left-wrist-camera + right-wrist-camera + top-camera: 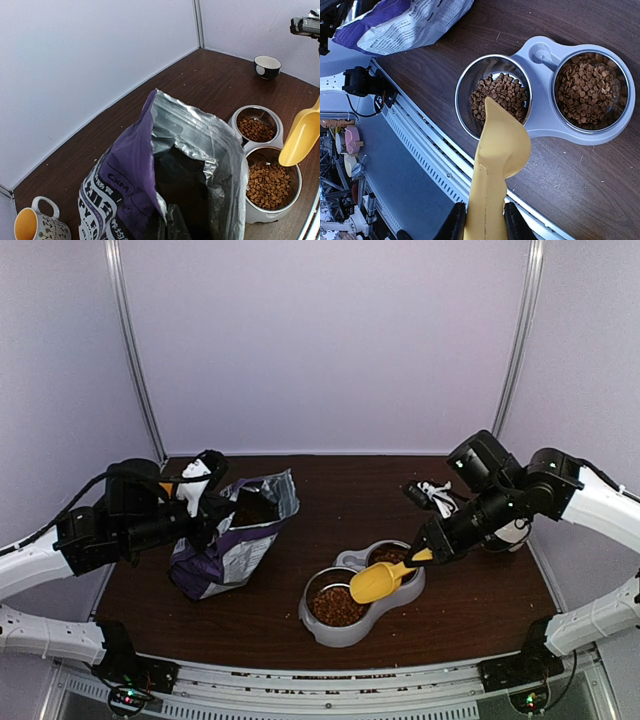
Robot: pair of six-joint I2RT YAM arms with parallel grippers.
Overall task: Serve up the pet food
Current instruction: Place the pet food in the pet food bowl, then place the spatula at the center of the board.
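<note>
The pet food (335, 606) is reddish-brown kibble lying in both steel bowls of a grey double feeder (350, 632). In the right wrist view the kibble (502, 95) partly fills the near bowl and more kibble (587, 90) fills the far one. My right gripper (485, 222) is shut on the handle of a yellow scoop (497, 165), whose tip hangs over the near bowl with its underside toward the camera. No kibble shows on the scoop (378, 581). My left gripper (170, 227) is shut on the rim of the opened purple-and-white bag (125, 185), holding its foil mouth open. The bag's inside is dark.
A mug (35, 225) with an orange inside stands at the table's left rear beside the bag. A small black-and-white cup (267, 66) sits at the far right, behind the right arm. The metal rail (425, 150) runs along the table's front edge just below the feeder.
</note>
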